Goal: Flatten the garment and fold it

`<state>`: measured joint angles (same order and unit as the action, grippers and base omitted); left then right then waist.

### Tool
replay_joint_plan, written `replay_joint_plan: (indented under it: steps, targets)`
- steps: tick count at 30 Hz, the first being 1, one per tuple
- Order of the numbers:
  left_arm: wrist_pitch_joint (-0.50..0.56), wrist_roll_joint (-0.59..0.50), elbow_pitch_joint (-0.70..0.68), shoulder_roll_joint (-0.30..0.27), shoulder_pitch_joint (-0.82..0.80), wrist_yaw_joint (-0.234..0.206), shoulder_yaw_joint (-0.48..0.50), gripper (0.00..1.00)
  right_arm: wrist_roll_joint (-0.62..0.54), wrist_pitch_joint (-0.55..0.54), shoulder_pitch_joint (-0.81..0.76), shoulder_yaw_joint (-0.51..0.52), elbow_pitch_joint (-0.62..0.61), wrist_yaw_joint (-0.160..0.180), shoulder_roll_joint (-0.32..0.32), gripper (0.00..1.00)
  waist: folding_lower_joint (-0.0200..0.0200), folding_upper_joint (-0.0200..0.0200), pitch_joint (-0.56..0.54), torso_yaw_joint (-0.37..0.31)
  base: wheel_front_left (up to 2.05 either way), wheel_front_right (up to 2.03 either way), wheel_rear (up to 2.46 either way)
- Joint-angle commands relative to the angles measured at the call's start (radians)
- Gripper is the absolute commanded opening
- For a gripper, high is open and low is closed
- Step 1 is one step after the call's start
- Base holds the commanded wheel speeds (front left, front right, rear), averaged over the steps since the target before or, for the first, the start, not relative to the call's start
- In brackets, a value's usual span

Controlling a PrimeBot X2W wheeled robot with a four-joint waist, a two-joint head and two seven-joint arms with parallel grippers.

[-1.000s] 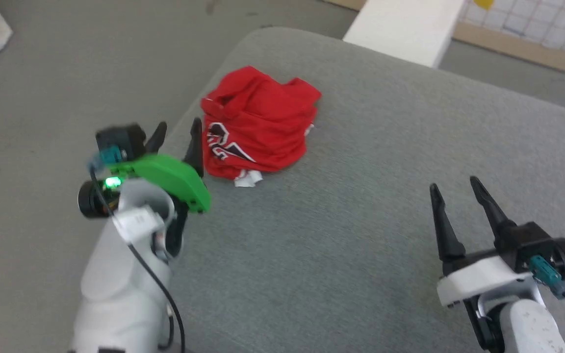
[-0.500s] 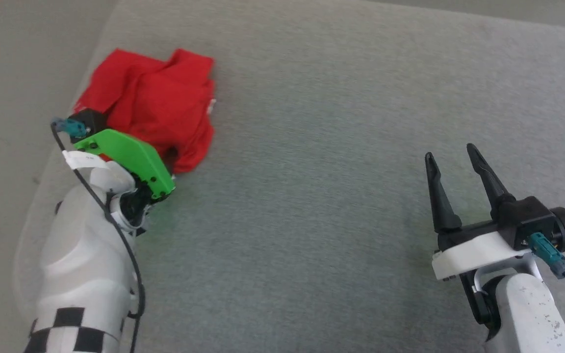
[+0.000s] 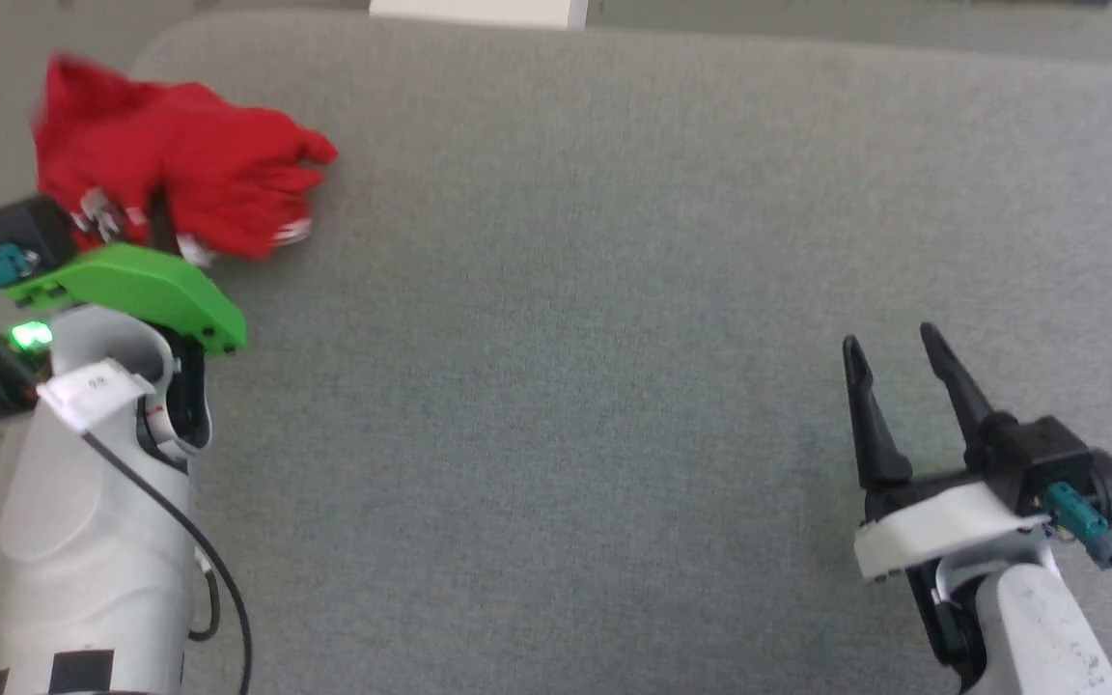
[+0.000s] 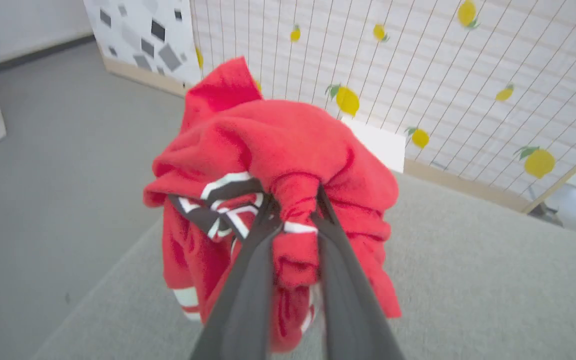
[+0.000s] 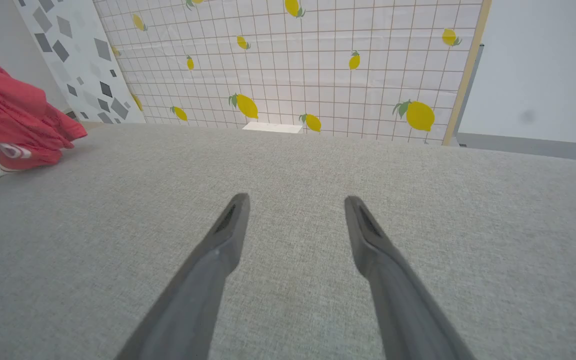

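The garment (image 3: 191, 179) sits bunched in a red heap at the far left corner of the grey padded surface (image 3: 556, 319), close to its rounded edge and the floor (image 4: 38, 145) beyond. The left gripper (image 3: 126, 217) reaches into the near side of the heap, and its green wrist cover (image 3: 136, 290) lies just below the cloth in the head view. In the left wrist view the 2 dark fingers (image 4: 248, 280) are drawn narrow and pinch a fold of red fabric between them, with a white stripe crossing that fold at the tips. The rest of the cloth mounds over and hangs around the fingers, showing part of the black, white-outlined lettering on the left and striped trim low down. Whether the heap is clear of the surface I cannot tell. The right gripper (image 3: 892, 340) is at the near right, well apart from the garment, its fingers spread wide with nothing between them, pointing across bare grey fabric. Beyond the surface stand a lemon-printed grid screen (image 5: 318, 60) and a white block (image 5: 272, 128).
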<state>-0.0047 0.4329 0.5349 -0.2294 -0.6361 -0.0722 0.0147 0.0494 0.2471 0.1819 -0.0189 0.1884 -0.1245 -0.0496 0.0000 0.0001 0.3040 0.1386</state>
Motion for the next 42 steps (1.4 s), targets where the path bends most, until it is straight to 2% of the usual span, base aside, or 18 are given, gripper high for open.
replay_joint_plan:
  steps: [1,3,7,16,20,23,25,30,33,34,35,36,39,42]
  targets:
    - [-0.068,-0.028,-0.036,-0.009,0.006,-0.006,-0.003,0.0,0.011,0.008,-0.016,-0.001,0.009,-0.006,-0.001,1.0,0.0,-0.0001,-0.118,0.011,0.0,0.0,0.0]
    - [-0.146,-0.061,-0.079,-0.011,0.007,-0.011,-0.017,0.0,0.019,0.01,-0.028,0.0,0.017,-0.006,-0.001,1.0,0.0,-0.0001,-0.157,0.002,0.0,0.0,0.0]
    - [-0.209,-0.114,-0.145,0.012,-0.001,-0.007,-0.076,0.0,0.03,0.012,-0.058,0.011,0.025,-0.006,-0.001,1.0,0.0,-0.0001,-0.228,-0.024,0.0,0.0,0.0]
    - [-0.228,-0.154,-0.212,0.131,-0.02,0.05,-0.252,0.0,0.031,0.013,-0.111,0.041,0.016,-0.006,-0.001,1.0,0.0,-0.0001,-0.291,-0.14,0.0,0.0,0.0]
    - [-0.202,-0.141,-0.197,0.162,-0.009,0.07,-0.337,0.0,0.028,0.01,-0.125,0.05,0.011,-0.006,-0.001,1.0,0.0,-0.0001,-0.289,-0.201,0.0,0.0,0.0]
    - [-0.132,-0.112,-0.152,0.173,0.022,0.09,-0.409,0.0,0.026,0.005,-0.131,0.055,0.006,-0.006,-0.001,1.0,0.0,-0.0001,-0.284,-0.241,0.0,0.0,0.0]
    - [-0.034,-0.077,-0.098,0.176,0.056,0.109,-0.462,0.0,0.025,0.0,-0.134,0.057,0.002,-0.006,-0.001,1.0,0.0,-0.0001,-0.28,-0.266,0.0,0.0,0.0]
    - [0.313,0.023,0.048,0.178,0.14,0.15,-0.579,0.0,0.023,-0.009,-0.137,0.062,-0.012,-0.006,-0.001,1.0,0.0,-0.0001,-0.27,-0.307,0.0,0.0,0.0]
    - [0.454,0.054,0.077,0.179,0.17,0.162,-0.625,0.0,0.023,-0.013,-0.139,0.064,-0.016,-0.006,-0.001,1.0,0.0,-0.0001,-0.265,-0.313,0.0,0.0,0.0]
    - [0.484,0.063,0.079,0.179,0.178,0.16,-0.631,0.27,0.024,-0.014,-0.139,0.064,-0.017,-0.006,-0.001,1.0,0.0,-0.0001,-0.262,-0.312,0.0,0.0,0.0]
    - [0.503,0.064,0.077,0.179,0.183,0.156,-0.636,0.61,0.024,-0.015,-0.14,0.064,-0.018,-0.006,-0.001,1.0,0.0,-0.0001,-0.259,-0.309,0.0,0.0,0.0]
    - [0.52,0.065,0.072,0.178,0.187,0.15,-0.64,1.0,0.026,-0.017,-0.14,0.063,-0.019,-0.006,-0.001,1.0,0.0,-0.0001,-0.257,-0.304,0.0,0.0,0.0]
    - [0.491,0.068,0.031,0.176,0.192,0.132,-0.627,1.0,0.028,-0.02,-0.14,0.054,-0.019,-0.006,-0.001,1.0,0.0,-0.0001,-0.255,-0.283,0.0,0.0,0.0]
    - [0.334,0.059,-0.047,0.175,0.195,0.099,-0.582,1.0,0.028,-0.02,-0.14,0.046,-0.017,-0.006,-0.001,1.0,0.0,-0.0001,-0.261,-0.255,0.0,0.0,0.0]
